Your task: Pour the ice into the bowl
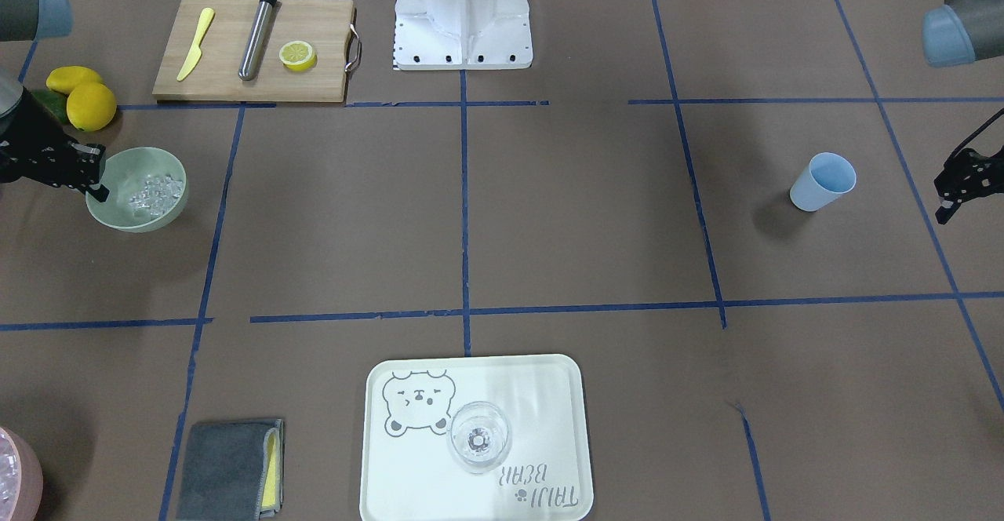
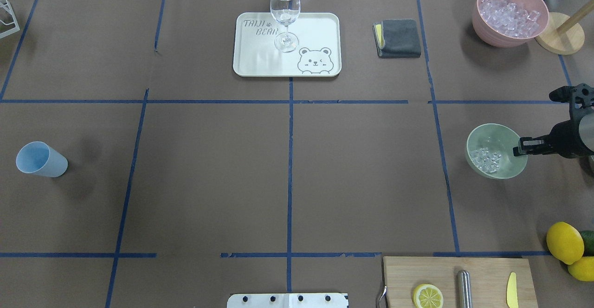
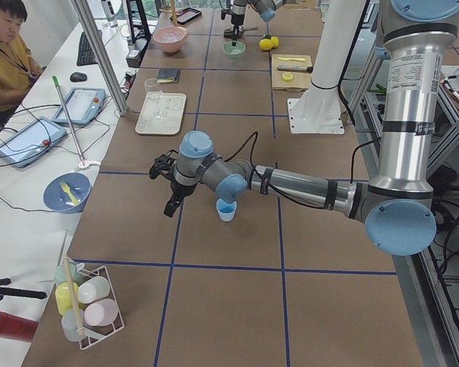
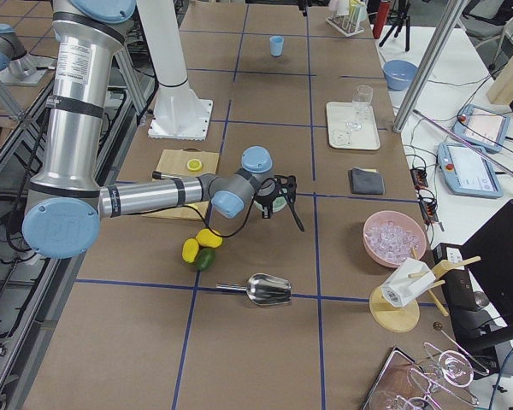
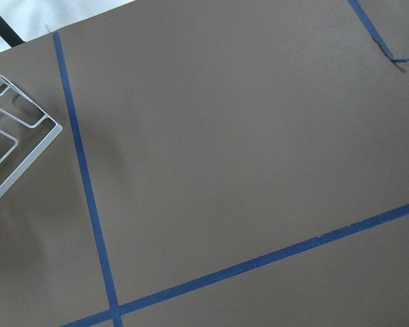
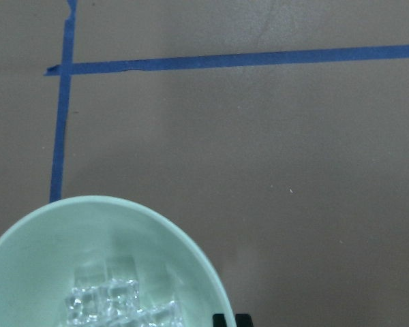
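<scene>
While the ice [image 2: 486, 158] lies in the bowl [image 2: 506, 137] near the counter's [image 2: 287, 169] right edge, the right gripper's [image 2: 520, 151] fingers pinch its rim; the left gripper's [image 1: 953, 191] fingers look parted and empty.

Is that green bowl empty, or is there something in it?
Not empty. The green bowl holds a small heap of clear ice cubes, gathered to one side of its floor.
</scene>
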{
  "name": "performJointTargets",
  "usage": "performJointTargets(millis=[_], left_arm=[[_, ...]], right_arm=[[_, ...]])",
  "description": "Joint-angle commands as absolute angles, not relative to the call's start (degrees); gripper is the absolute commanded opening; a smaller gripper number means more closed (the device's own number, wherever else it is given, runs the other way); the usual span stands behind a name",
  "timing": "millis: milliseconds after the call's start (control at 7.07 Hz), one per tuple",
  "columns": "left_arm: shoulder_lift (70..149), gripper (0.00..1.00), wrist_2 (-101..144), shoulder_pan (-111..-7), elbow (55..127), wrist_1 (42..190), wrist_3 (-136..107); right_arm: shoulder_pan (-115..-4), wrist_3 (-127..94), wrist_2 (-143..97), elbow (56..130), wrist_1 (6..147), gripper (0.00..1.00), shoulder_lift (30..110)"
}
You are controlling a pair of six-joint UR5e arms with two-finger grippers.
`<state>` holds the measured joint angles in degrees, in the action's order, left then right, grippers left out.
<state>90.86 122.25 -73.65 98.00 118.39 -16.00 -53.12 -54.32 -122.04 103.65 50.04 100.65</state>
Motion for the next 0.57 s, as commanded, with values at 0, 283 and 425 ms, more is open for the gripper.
performJointTargets(millis=[0, 283, 425], left_arm=[[90.79, 1.0, 122.26, -73.57, 97.91, 118.39, -16.0], [90.79, 1.0, 122.26, -73.56, 97.82, 118.39, -16.0], [90.79, 1.0, 122.26, -73.56, 97.82, 118.39, -15.91]], right_arm=[[-53.09, -54.4, -123.05, 101.43, 49.92, 0.0, 100.11], [-53.0, -54.32, -123.22, 100.47, 49.92, 0.0, 99.24], [-52.91, -54.32, -123.22, 99.24, 50.01, 0.0, 98.79]])
